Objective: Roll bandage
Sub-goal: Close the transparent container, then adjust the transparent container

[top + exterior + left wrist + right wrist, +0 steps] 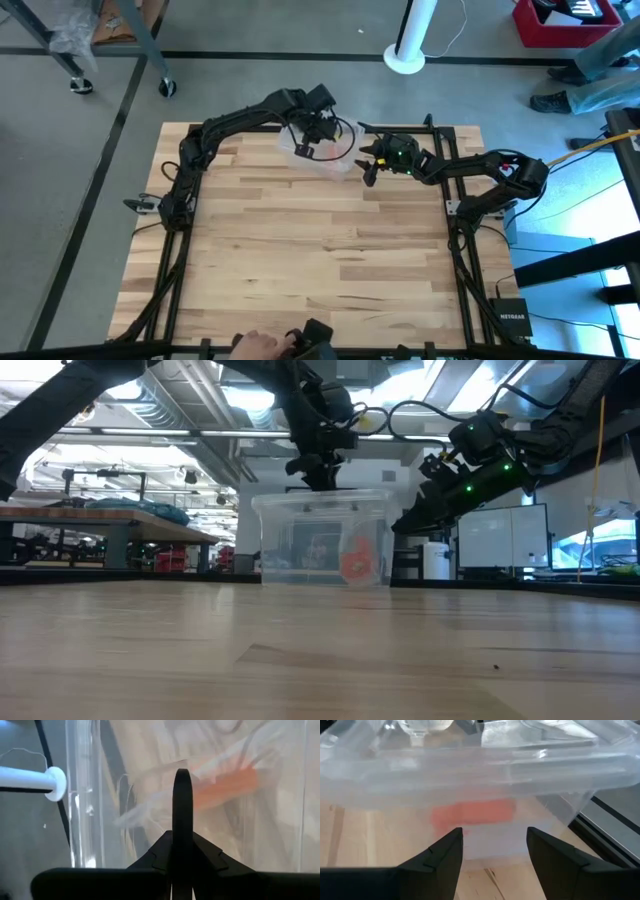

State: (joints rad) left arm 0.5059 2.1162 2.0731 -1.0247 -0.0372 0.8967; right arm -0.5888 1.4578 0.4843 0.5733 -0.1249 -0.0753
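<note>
**Bandage lies inside the clear box, between the two end effectors**

The near part of the desk [300,260] carries nothing of the task; the work is at its far edge. There a clear box [322,540] stands, with the bandage [356,560] inside it as a bright orange bundle, low in the box toward the right arm's side.

The right end effector [494,852] waits just outside the box wall, fingers about half open and empty. In its wrist view the bandage shows straight ahead through the plastic, its long axis running crosswise to the approach, roughly in line with the gap between the fingers. The wall is in the way, though, so from this side it looks unreachable.

The left end effector [318,128] hangs over the box from above, fingers drawn almost together with nothing visibly between them. In its wrist view the orange lies ahead and below. I judge the left arm better placed to reach in, though it must open first.
</note>
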